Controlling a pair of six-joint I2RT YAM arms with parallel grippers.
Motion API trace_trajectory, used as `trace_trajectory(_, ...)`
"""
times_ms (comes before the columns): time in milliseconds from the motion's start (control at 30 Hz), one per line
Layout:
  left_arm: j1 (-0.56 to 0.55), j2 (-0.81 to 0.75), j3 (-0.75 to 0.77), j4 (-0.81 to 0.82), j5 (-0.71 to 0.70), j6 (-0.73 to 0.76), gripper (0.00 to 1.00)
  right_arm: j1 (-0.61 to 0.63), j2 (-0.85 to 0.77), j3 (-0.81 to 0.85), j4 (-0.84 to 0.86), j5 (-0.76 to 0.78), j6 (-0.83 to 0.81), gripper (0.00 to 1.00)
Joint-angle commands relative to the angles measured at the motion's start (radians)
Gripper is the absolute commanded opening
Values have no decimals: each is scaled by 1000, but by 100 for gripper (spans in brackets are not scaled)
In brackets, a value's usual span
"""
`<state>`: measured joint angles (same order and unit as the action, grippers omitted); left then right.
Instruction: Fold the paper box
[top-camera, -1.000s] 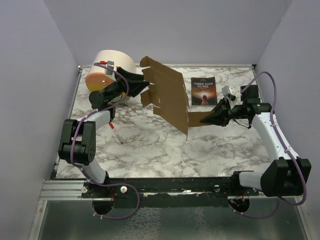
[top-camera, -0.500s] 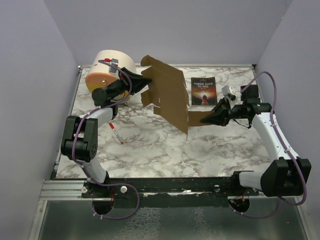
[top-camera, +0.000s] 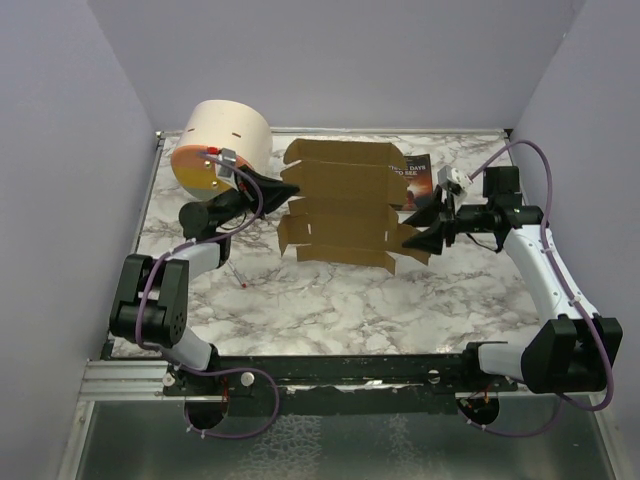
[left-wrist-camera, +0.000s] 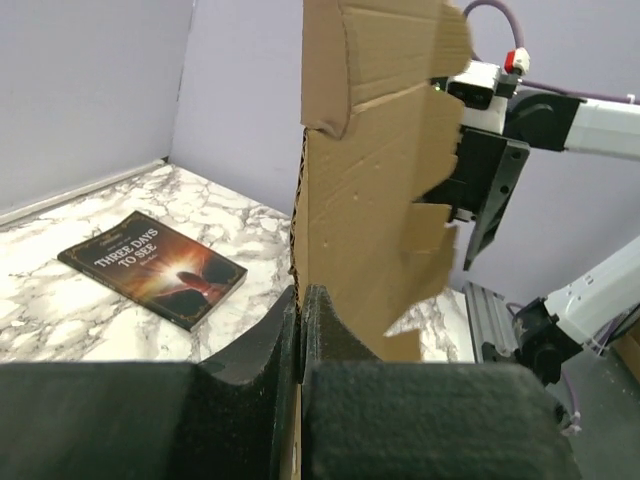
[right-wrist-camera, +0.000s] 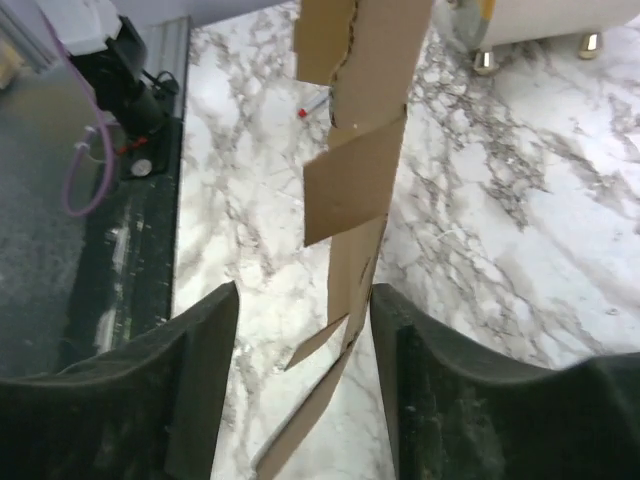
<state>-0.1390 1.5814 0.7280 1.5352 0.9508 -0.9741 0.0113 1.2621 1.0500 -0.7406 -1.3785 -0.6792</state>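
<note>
Two grippers at a flat brown paper box (top-camera: 340, 205) in the upper centre, left gripper (top-camera: 283, 184) clenched on its left edge, right gripper (top-camera: 421, 228) open-jawed astride its right edge

The marble-patterned surface (top-camera: 330, 300) carries a cream cylinder (top-camera: 228, 132) at its back-left corner, a paperback book (left-wrist-camera: 152, 268) toward the back right, and a red-tipped pen (right-wrist-camera: 312, 105).

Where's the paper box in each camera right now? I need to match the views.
Top external: paper box, mid-frame, spread between both arms.
Left wrist: centre, a tall brown sheet rising from the bottom edge.
Right wrist: narrow strip down from top centre.
Shared landmark: marble table, in all three.
</note>
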Motion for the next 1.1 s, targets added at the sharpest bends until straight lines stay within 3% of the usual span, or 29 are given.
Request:
trace_trajectory(0,3,-106,-77,143,17,101,0,-2,-29,38,-27,80,-19,66)
trace_trajectory(67,0,-156,-107,54,16,154,0,-2,-29,65,-66,84,-43,81)
trace_trajectory(133,-10,-204,-131,-55,8,247,0,-2,-29,101,-109,95,-67,88)
trace_trajectory(433,-129,-393,-110,-644,-85,668,0,-5,-44,293,-183,188,-59,99)
trace_trajectory(767,-159,-398,-97,-664,-55,679,0,-5,-26,404,-162,262,4,100)
trace_trajectory(1067,-169,-402,-91,-662,-39,675,0,-5,81,427,-184,163,8,99)
